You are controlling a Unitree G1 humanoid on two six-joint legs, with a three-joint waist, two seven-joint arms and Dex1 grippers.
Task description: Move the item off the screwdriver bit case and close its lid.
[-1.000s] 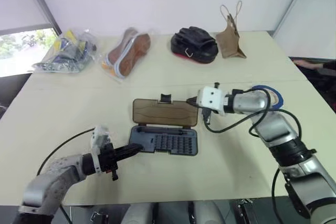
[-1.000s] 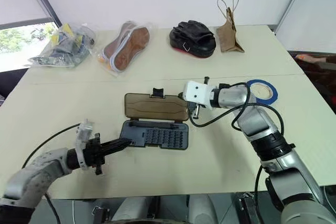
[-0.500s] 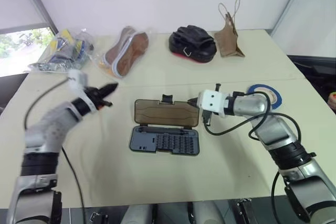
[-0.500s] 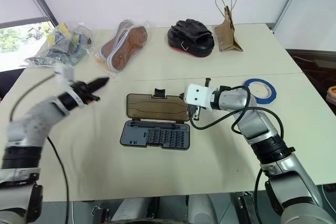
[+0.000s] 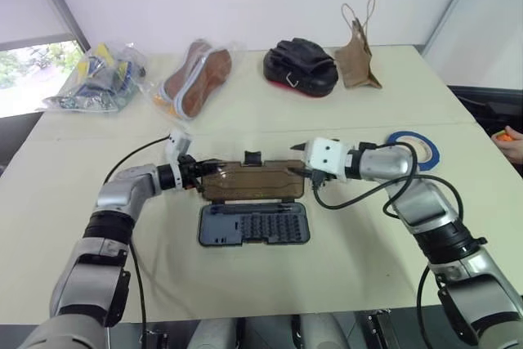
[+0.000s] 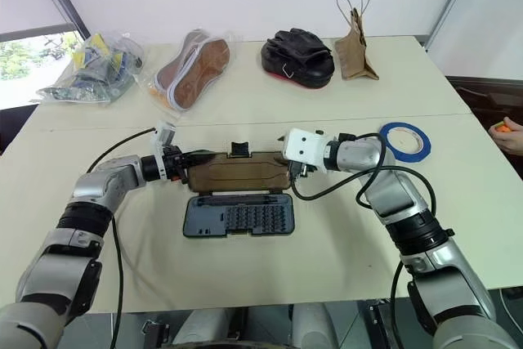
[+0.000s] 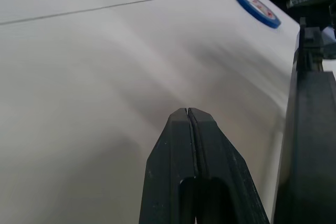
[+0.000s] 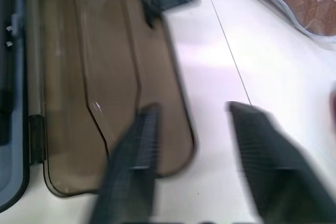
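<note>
The broad cream-coloured table (image 5: pixel 343 275) is carrying the open screwdriver bit case. Its dark grey plastic base (image 5: pixel 254 224), packed with rows of bits, is sitting near centre. Its smoky brown translucent lid (image 5: pixel 253 183) is folded back on the 12 o'clock side, with nothing resting on either half, so the clearing step looks done and only the closing remains.

Big change here: half a second ago the left arm was raised out toward 10 o'clock, well apart from the case, and now it is reaching in low, elbow bent. The left gripper (image 7: pixel 187 113) is arriving at the lid's 9 o'clock end, its black fingers pressed tight together with nothing between them, seemingly set to nudge rather than pinch.

The right arm is keeping its station, forearm stretched across from 3 o'clock. The right gripper (image 8: pixel 192 109) is spread wide and empty, straddling the lid's 3 o'clock corner.

A small blue tape roll (image 5: pixel 417 149) is lying off at 3 o'clock.
</note>
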